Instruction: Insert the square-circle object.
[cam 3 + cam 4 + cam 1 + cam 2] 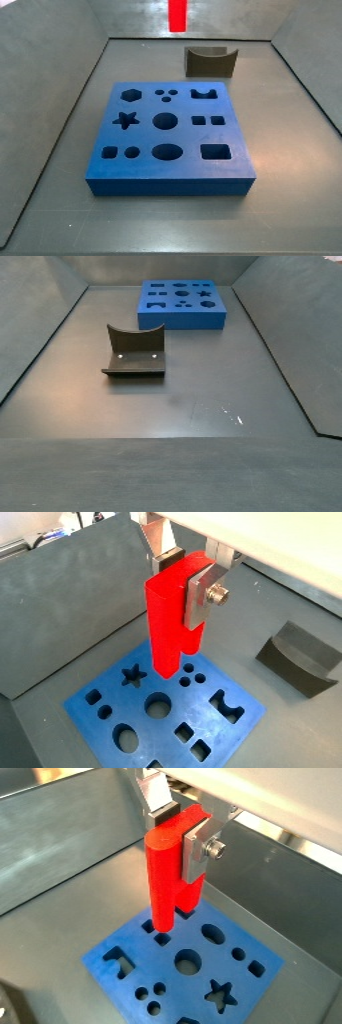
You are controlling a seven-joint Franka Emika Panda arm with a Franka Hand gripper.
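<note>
The red piece hung upright in the pincer, high above the blue block, its lower end showing at the top centre of a side view. In both wrist views the pincer was closed on the piece's upper part, one silver finger flat against its side, the two pegs pointing down toward the block's holed face. The tips appeared clear of the block, not yet in any hole, though how high above it could not be read from the wrist views alone.

The block lay flat on the grey tabletop at mid-frame in that side view, and at the top centre in the other. A dark grey notched block stood well apart from it, left of centre.

The step in hand looked to be alignment before descent. Doing it well would likely mean finding the paired square and round holes, turning the wrist until square peg faced square hole, and keeping the piece plumb. A slow, straight descent would suit; any tilt or small offset could jam the pegs on the rims.
</note>
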